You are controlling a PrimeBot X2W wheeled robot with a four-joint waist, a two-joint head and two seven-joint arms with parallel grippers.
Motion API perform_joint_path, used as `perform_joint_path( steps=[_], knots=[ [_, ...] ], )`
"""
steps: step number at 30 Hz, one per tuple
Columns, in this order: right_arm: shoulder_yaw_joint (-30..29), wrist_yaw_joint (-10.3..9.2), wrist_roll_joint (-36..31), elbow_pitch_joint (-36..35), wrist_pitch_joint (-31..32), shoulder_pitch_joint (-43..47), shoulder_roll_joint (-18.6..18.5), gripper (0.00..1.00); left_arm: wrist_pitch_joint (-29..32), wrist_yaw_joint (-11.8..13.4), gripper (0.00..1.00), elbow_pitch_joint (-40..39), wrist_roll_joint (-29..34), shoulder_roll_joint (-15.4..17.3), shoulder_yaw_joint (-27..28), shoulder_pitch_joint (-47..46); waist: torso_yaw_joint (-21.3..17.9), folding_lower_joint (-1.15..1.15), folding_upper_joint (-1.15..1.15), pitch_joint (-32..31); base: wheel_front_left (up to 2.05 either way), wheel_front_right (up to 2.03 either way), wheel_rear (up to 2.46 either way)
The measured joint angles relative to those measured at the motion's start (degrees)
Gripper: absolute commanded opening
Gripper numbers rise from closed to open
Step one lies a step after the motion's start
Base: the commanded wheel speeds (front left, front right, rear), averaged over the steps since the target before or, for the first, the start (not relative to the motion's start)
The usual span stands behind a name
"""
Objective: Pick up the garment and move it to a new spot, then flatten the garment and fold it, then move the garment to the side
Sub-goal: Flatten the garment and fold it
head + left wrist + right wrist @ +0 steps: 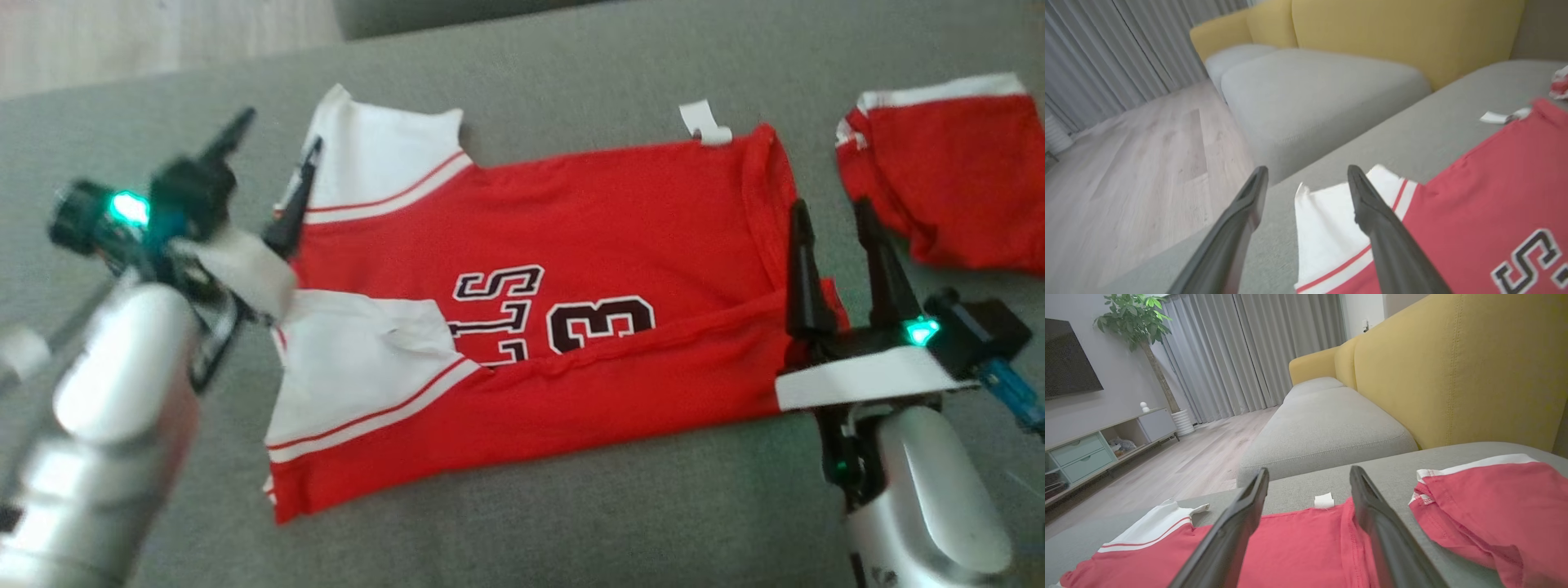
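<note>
A red garment (pixel 571 245) with white sleeves and black lettering lies spread sideways on the grey cushion (pixel 571 523), its near edge folded up over the print. The same garment (pixel 1486 196) fills the lower right of the left wrist view, and its hem end (pixel 1306 547) lies under the fingers in the right wrist view. My left gripper (pixel 273 159) stands open at the far white sleeve (pixel 384 163), empty. Over the hem end at the right, my right gripper (pixel 833 216) is open and holds nothing.
A second red piece of clothing (pixel 947 180) with white trim lies crumpled at the right of the cushion. A yellow sofa back (pixel 1453 359) and a pale grey seat (pixel 1323 424) stand beyond. Wooden floor (pixel 1126 171) lies off the cushion's far left edge.
</note>
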Motion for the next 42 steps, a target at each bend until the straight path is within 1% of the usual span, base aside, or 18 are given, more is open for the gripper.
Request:
perform_joint_path(
  steps=[3,4,8,11,16,22,28,33,34,35,39,42],
  knots=[
    [1.8,0.00,0.0,-0.8,0.0,-1.2,0.0,1.00,6.4,-2.1,1.00,6.3,-0.8,2.1,-2.3,-5.6,-1.5,0.00,0.00,2.2,0.00,0.00,0.00],
    [2.3,0.00,0.2,-1.4,0.0,-1.3,0.0,1.00,8.5,-2.2,1.00,8.3,-1.9,2.6,-3.0,-6.9,-2.0,0.00,0.00,2.9,0.00,0.00,0.00],
    [4.5,0.00,0.8,-2.7,0.0,-2.5,0.0,1.00,11.6,-2.6,1.00,13.9,-5.3,4.6,-5.9,-10.6,-4.4,0.00,0.00,5.5,0.00,0.00,0.00],
    [5.3,0.00,1.4,-4.6,0.0,-3.7,0.0,1.00,12.7,-2.6,1.00,16.6,-8.7,5.7,-7.4,-13.3,-6.1,0.00,0.00,7.3,0.00,0.00,0.00],
    [7.1,0.00,2.6,-6.8,0.0,-4.7,-0.1,1.00,12.7,-2.6,1.00,19.4,-14.1,6.9,-8.9,-17.1,-8.6,0.00,0.00,9.8,0.00,0.00,0.00],
    [8.3,0.00,3.4,-7.3,0.0,-4.7,-0.1,1.00,12.6,-2.6,1.00,21.6,-16.8,8.0,-12.0,-20.3,-10.5,-0.01,0.00,12.2,0.00,0.00,0.00],
    [8.6,0.00,3.7,-7.5,0.0,-5.3,-0.1,1.00,13.4,-2.6,1.00,25.0,-18.3,8.9,-13.7,-23.2,-12.0,-0.01,0.00,14.2,0.00,0.00,0.00],
    [8.4,0.00,3.8,-7.7,0.0,-5.9,-0.1,1.00,14.1,-2.6,1.00,25.7,-19.9,9.0,-15.2,-25.0,-12.5,-0.01,0.00,15.3,0.00,0.00,0.00],
    [8.3,0.00,3.8,-7.7,0.0,-5.9,-0.1,1.00,14.5,-2.6,0.36,26.0,-20.3,9.0,-15.4,-25.5,-12.6,-0.01,0.00,15.4,0.00,0.00,0.00],
    [8.3,0.00,3.8,-7.7,0.0,-5.9,-0.1,1.00,14.8,-2.6,0.00,26.2,-20.8,9.0,-15.6,-25.9,-12.6,-0.01,0.00,15.5,0.00,0.00,0.00],
    [7.2,0.00,3.7,-7.3,0.0,-5.9,-0.1,1.00,14.4,-2.6,0.00,26.3,-22.0,8.3,-17.6,-26.1,-11.9,-0.01,0.00,15.2,0.00,0.00,0.00],
    [6.2,0.00,2.4,-6.3,0.0,-5.9,0.0,1.00,11.3,-2.6,0.00,26.2,-22.4,7.7,-18.7,-25.9,-10.9,-0.01,0.00,14.2,0.00,0.00,0.00]
  ],
)
